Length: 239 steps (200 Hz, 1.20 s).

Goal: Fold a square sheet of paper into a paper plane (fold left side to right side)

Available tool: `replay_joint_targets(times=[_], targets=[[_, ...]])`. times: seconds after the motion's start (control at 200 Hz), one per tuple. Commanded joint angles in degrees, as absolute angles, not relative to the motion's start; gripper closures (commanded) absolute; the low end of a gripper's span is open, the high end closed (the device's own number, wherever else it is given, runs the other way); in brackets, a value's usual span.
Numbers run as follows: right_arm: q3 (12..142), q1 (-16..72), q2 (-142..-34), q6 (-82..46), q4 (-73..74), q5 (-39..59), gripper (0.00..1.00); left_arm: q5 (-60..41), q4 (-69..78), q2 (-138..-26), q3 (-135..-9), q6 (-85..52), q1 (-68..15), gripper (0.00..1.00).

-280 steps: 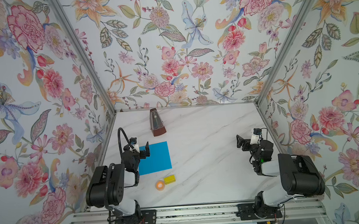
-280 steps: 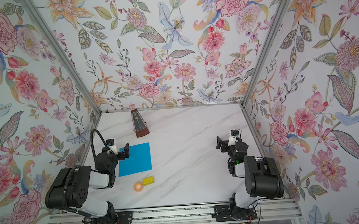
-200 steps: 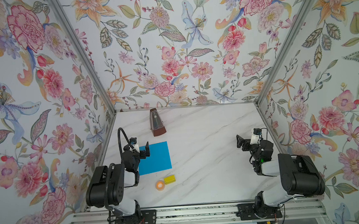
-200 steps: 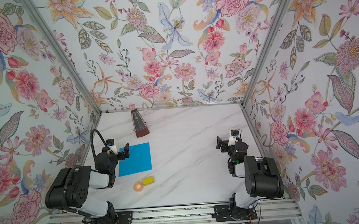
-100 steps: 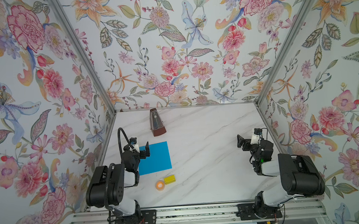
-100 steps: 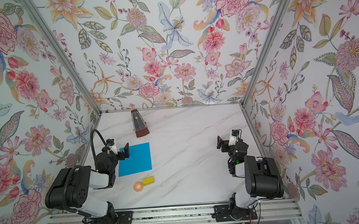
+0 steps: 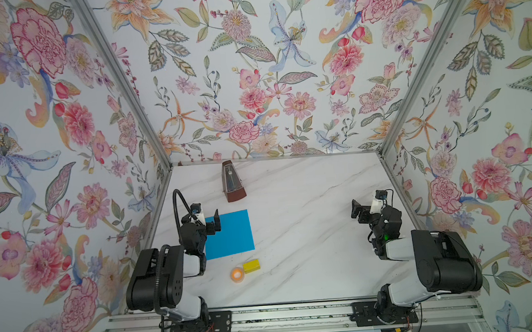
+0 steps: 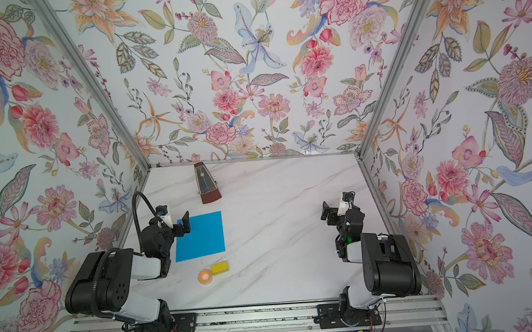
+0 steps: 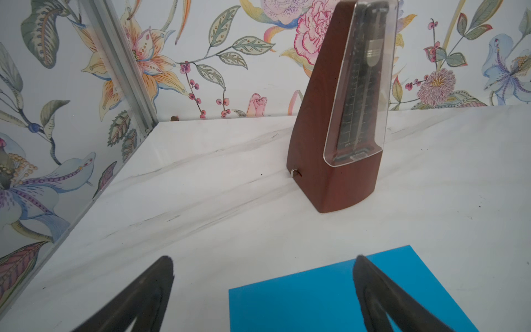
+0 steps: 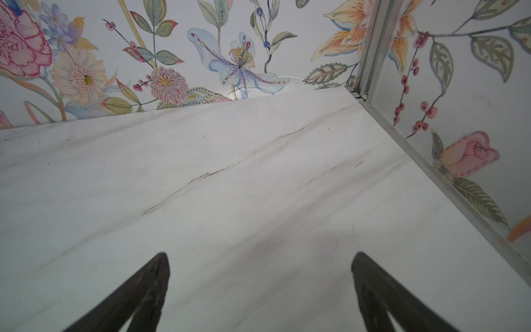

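The square sheet of paper (image 7: 231, 235) (image 8: 201, 237) is bright blue and lies flat and unfolded on the left part of the marble table. My left gripper (image 7: 206, 215) (image 8: 173, 216) hovers open over the sheet's far left corner. In the left wrist view one finger is over the blue sheet (image 9: 316, 301) and the other over bare table, with nothing between them (image 9: 263, 258). My right gripper (image 7: 368, 203) (image 8: 336, 204) stands open by the right wall, over bare table (image 10: 260, 254). No paper plane is in view.
A brown metronome (image 7: 232, 183) (image 8: 206, 184) (image 9: 339, 138) stands behind the sheet near the back wall. A small yellow block (image 7: 251, 265) (image 8: 219, 267) and an orange tape roll (image 7: 237, 274) (image 8: 205, 275) lie just in front of the sheet. Flowered walls enclose the table on three sides.
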<state>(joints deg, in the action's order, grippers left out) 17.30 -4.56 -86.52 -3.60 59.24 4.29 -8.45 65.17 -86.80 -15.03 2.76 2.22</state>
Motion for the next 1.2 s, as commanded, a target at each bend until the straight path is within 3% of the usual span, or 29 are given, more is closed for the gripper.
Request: replay_joint_targets(times=[0.0, 0.37, 0.711, 0.921, 1.191], targets=[[18.33, -3.48, -83.57, -2.84, 56.21, -0.63, 0.01, -2.6, 58.26, -81.5, -18.11, 1.81, 1.19, 0.01], [27.99, -2.01, -76.56, -6.49, 28.29, -0.81, 0.01, 13.88, 26.44, -74.11, -31.64, 1.09, -12.89, 0.02], [35.27, 12.19, -74.43, -2.29, 11.08, -5.72, 0.04, 4.32, -0.51, -79.92, -45.02, -10.38, -16.01, 0.03], [38.26, 17.89, -74.08, -13.38, 3.97, -2.38, 0.08, -4.11, -4.35, -83.47, -45.72, -14.63, -16.08, 0.04], [38.99, 22.54, -74.89, -25.5, 5.11, 0.79, 0.14, -12.11, -7.76, -90.57, -47.41, -18.38, -16.43, 0.07]])
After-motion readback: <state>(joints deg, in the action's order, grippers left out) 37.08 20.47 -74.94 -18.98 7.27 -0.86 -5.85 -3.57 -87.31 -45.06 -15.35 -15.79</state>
